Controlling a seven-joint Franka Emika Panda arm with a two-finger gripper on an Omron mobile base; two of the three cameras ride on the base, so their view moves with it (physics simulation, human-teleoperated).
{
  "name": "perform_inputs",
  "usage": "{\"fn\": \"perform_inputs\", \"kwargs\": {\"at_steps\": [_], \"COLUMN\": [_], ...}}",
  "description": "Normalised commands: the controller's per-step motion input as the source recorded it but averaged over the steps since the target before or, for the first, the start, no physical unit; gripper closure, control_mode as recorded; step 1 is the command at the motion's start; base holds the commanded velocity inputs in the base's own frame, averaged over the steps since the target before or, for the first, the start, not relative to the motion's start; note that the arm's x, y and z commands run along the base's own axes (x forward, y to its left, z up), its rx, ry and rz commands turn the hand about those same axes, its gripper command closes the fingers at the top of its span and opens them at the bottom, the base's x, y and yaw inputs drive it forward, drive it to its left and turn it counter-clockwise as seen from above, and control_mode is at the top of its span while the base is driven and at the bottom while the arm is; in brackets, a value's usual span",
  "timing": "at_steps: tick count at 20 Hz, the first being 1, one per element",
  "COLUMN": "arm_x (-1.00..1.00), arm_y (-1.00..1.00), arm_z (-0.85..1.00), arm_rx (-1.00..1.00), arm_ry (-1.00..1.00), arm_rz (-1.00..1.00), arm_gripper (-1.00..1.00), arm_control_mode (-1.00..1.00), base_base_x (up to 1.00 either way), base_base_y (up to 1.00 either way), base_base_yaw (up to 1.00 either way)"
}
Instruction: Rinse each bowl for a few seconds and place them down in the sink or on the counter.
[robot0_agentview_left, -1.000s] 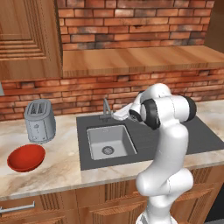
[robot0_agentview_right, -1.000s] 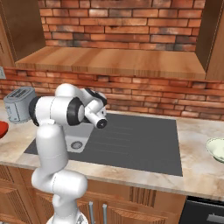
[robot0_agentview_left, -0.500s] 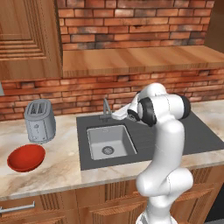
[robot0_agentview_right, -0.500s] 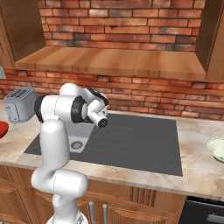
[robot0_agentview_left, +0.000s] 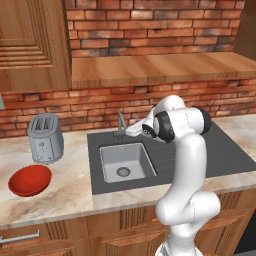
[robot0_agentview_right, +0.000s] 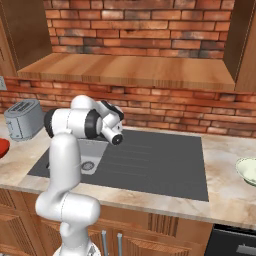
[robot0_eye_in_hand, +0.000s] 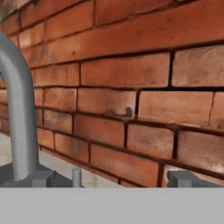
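Note:
The shallow red bowl (robot0_agentview_left: 30, 180) lies on the beige counter (robot0_agentview_left: 65, 196) at the left, in front of the toaster; its edge (robot0_agentview_right: 2, 148) shows in the right base view. On the counter's far right rests the pale cream-green bowl (robot0_agentview_right: 247, 170). The dark sink (robot0_agentview_left: 165, 160) has a steel basin (robot0_agentview_left: 125, 162) and a slim faucet (robot0_agentview_left: 121, 125). My gripper (robot0_agentview_left: 129, 133) hovers just right of the faucet, over the basin's back edge. In the hand view my gripper (robot0_eye_in_hand: 113, 179) is open and empty. It faces the brick wall, with the faucet pipe (robot0_eye_in_hand: 17, 109) at the left.
A silver toaster (robot0_agentview_left: 46, 138) stands by the wall, left of the sink. A wooden shelf (robot0_agentview_left: 160, 67) juts out above the sink, and a wooden wall cabinet (robot0_agentview_left: 30, 45) hangs at the upper left. The ribbed drainboard (robot0_agentview_right: 155, 160) lies right of the basin.
My hand has edged slightly closer to the faucet. Both bowls lie where they were, and the jaws stay wide apart.

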Motion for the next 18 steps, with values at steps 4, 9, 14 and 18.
{"fn": "perform_inputs", "kwargs": {"at_steps": [4, 9, 14, 18], "arm_x": [0.14, 0.10, 0.22, 0.30], "arm_y": [-0.01, -0.09, -0.01, 0.00], "arm_z": [-0.12, -0.12, -0.08, -0.05], "arm_rx": [0.01, 0.02, 0.00, 0.00], "arm_ry": [0.00, 0.00, 0.00, 0.00], "arm_rz": [0.00, 0.00, 0.00, 0.00], "arm_gripper": [-1.00, -1.00, -1.00, -1.00], "arm_control_mode": [-1.00, -1.00, -1.00, -1.00], "base_base_x": [0.00, 0.00, 0.00, 0.00], "base_base_y": [0.00, 0.00, 0.00, 0.00], "base_base_yaw": [0.00, 0.00, 0.00, 0.00]}}
